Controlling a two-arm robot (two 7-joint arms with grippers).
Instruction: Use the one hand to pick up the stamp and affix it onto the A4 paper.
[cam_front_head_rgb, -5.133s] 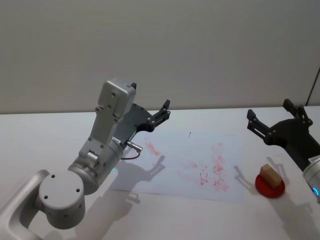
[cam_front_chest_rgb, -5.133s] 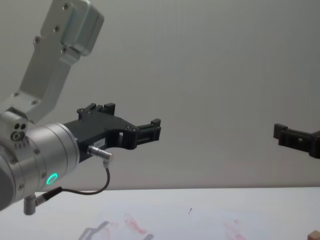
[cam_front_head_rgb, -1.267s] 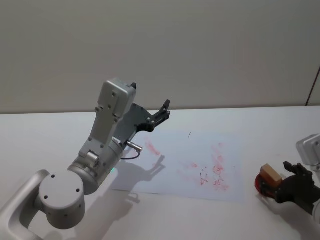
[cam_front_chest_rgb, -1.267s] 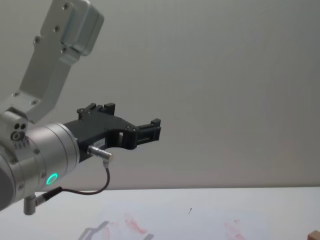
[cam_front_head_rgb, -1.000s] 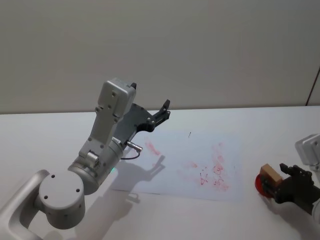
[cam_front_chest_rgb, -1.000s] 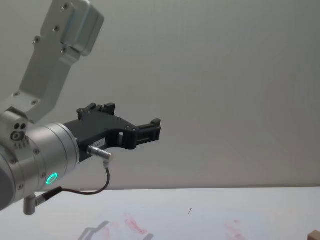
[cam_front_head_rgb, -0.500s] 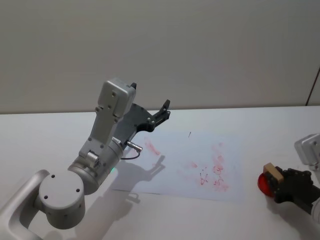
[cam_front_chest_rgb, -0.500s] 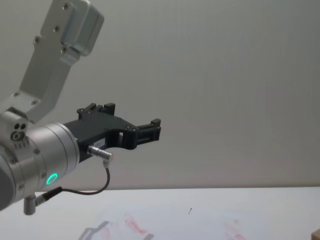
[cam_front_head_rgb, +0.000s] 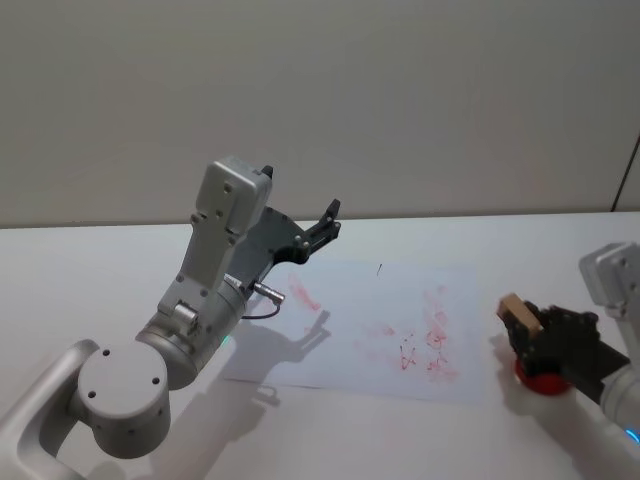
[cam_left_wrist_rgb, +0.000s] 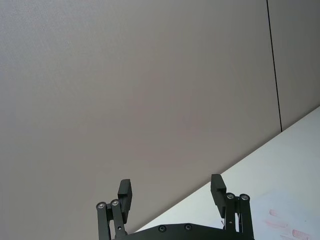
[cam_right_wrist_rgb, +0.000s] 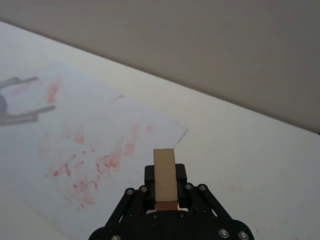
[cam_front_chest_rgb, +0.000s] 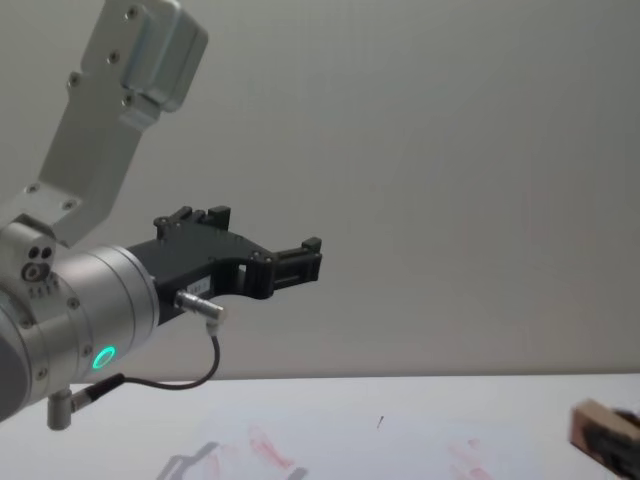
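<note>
At the head view's lower right, the right gripper (cam_front_head_rgb: 530, 328) pinches the stamp (cam_front_head_rgb: 519, 314) beside a red pad (cam_front_head_rgb: 548, 384), just right of the A4 paper (cam_front_head_rgb: 380, 300); the left gripper (cam_front_head_rgb: 325, 222) hangs spread, left of centre

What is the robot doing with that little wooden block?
The block is a stamp. The right gripper is pinching it and holding it up in the air, clear of the red ink pad underneath. The stamp is just beside the right edge of the A4 paper, which already carries smudgy red prints, and it is not touching the sheet yet. The left gripper is parked, open and raised near the paper's far left corner.
</note>
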